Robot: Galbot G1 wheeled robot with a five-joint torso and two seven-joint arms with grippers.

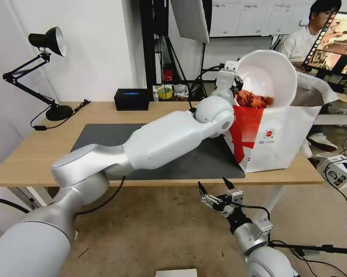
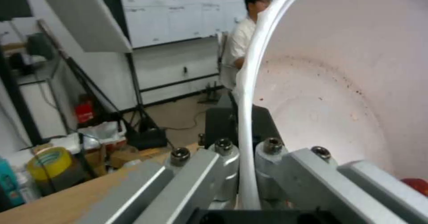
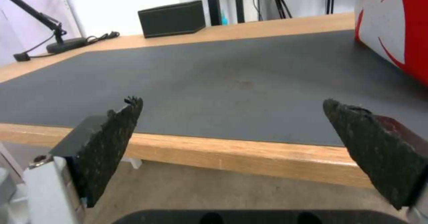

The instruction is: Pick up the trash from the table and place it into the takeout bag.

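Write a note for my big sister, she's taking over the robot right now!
Left gripper: shut on the white bowl's rim, holding it tipped over the takeout bag, red scraps at its lower edge.
Right gripper: open, holding nothing, below the table's front edge.
Done: bowl lifted to the bag.
Left: drop the bowl in.

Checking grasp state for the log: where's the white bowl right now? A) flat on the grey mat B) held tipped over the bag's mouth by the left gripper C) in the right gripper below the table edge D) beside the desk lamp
B: the left gripper clamps the bowl by its rim, tipped over the open bag; the right gripper hangs open below the table edge.
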